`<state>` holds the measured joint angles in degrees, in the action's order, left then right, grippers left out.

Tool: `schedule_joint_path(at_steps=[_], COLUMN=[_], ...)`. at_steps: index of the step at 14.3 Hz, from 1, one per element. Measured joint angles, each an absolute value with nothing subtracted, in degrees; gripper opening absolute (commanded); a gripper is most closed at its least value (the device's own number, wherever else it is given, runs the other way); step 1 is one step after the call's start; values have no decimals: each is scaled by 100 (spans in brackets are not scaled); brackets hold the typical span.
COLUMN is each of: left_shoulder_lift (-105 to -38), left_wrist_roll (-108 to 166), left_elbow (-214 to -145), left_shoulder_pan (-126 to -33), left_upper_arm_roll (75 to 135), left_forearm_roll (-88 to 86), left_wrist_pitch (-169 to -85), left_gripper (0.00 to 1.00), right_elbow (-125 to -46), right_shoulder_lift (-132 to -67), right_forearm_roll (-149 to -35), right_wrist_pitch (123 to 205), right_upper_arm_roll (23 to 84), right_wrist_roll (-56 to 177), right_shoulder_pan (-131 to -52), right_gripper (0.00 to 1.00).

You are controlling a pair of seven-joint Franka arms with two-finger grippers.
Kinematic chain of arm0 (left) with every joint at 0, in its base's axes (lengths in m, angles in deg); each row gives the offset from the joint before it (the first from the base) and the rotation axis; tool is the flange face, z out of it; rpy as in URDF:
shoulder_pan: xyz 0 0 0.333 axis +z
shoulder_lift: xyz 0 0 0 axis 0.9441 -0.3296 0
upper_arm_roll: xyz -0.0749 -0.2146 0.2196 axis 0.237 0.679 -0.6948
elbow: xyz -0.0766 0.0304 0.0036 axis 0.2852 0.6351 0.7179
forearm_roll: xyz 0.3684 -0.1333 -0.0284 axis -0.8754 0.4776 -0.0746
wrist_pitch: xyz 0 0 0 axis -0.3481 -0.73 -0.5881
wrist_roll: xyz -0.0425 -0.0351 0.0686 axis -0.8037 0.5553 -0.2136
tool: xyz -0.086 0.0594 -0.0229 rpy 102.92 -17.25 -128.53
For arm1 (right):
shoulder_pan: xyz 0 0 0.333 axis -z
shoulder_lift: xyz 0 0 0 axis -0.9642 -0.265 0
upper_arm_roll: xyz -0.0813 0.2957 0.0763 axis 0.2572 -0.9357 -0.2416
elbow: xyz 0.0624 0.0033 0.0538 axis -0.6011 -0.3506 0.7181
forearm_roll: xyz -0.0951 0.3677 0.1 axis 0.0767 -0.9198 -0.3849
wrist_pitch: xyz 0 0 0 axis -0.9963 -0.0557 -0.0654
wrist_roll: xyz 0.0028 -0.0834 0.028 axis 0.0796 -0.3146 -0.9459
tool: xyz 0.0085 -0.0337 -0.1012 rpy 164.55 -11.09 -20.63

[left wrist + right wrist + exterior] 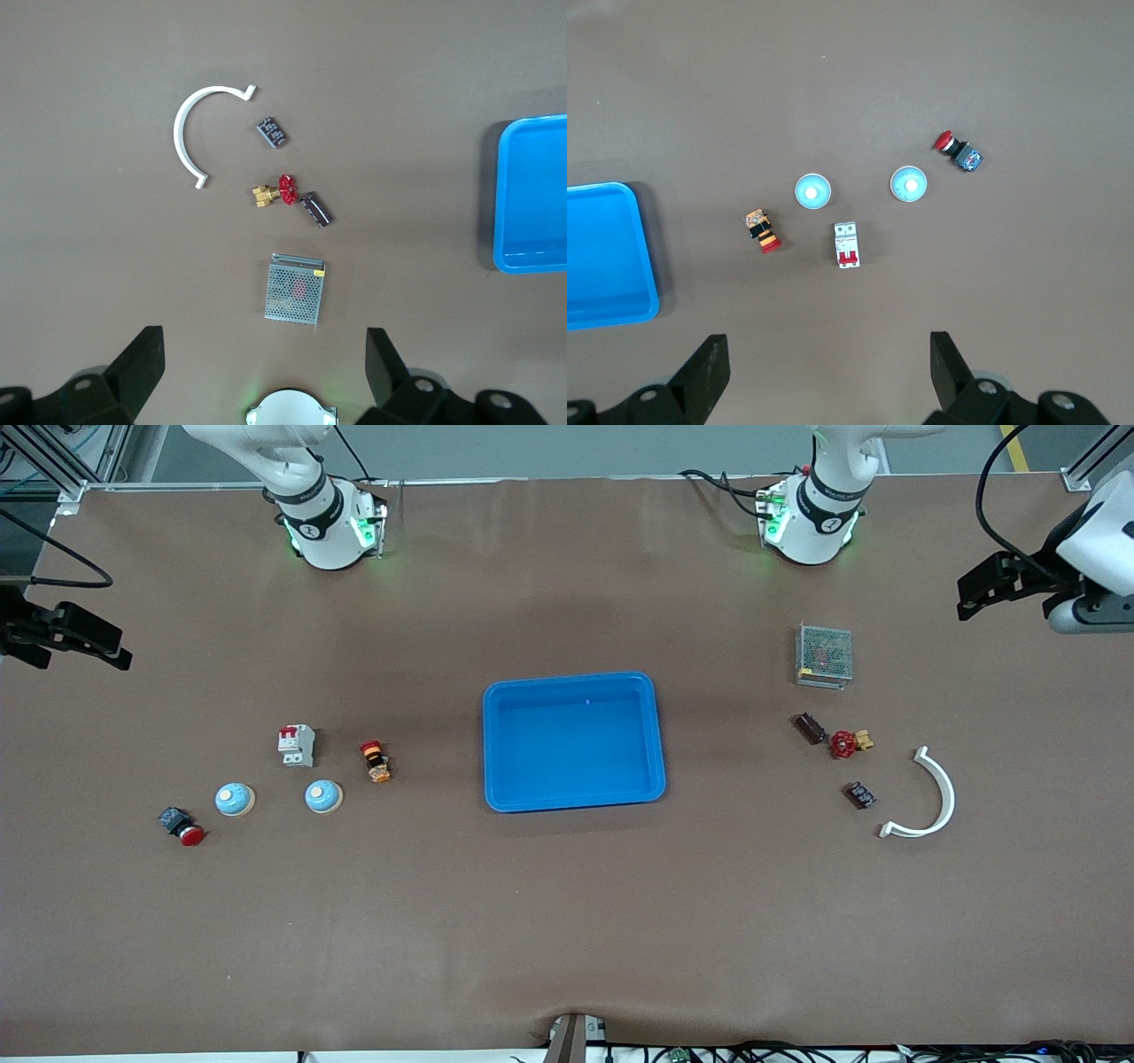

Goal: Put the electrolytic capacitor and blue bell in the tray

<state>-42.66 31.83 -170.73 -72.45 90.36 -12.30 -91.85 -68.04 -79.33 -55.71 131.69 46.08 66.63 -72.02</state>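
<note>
The bright blue tray [573, 741] lies empty at the table's middle. Two light blue bells [235, 800] [323, 796] sit toward the right arm's end; both show in the right wrist view [908, 184] [812, 191]. Two small dark capacitors [810, 727] [859, 794] lie toward the left arm's end, also in the left wrist view [316, 210] [272, 131]. My left gripper [967, 600] [264, 363] hangs open and empty, high over its end of the table. My right gripper [80, 646] [828, 367] hangs open and empty over the other end.
A red-handled brass valve [846, 743], a white curved piece [930, 797] and a metal mesh box [824, 655] lie near the capacitors. A white circuit breaker [297, 745], an orange-black switch [376, 761] and a red push button [182, 826] lie near the bells.
</note>
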Motion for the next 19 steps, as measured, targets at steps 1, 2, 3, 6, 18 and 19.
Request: schedule_joint_path(at_steps=[1, 2, 3, 6, 18, 19], left_shoulder_lift=[-4318, -4358, -4379, -4397, -4291, -4293], left_wrist_roll=[3170, 3130, 3073, 2741, 769, 535], left_elbow=[-17083, -17146, -17268, -17807, -20281, -20480], left_shoulder_pan=[-7245, -7243, -7240, -7233, -7237, -7238], left_upper_arm_roll=[9043, 9043, 9043, 9048, 9323, 9415], left_forearm_roll=[-1230, -1230, -1230, -1229, -1226, -1226], left_wrist_pitch=[-9210, -9261, -9392, -9954, -12540, -12799], left_gripper=[100, 100, 100, 100, 100, 100], right_elbow=[-6804, -6804, -6804, -6804, -8975, -9286], right_shoulder_lift=[-7931, -7928, -7927, -7925, -7971, -7974], right_forearm_roll=[-5563, -5551, -5546, -5523, -5518, -5518], right_wrist_pitch=[13170, 13171, 13171, 13171, 15107, 15497], right_upper_arm_roll=[4611, 4619, 4630, 4662, 4747, 4750], right_wrist_roll=[6663, 6663, 6663, 6393, 6217, 6217], right_shoulder_pan=[-7201, -7198, -7191, -7155, -6481, -6403], right_gripper=[100, 100, 100, 100, 100, 100])
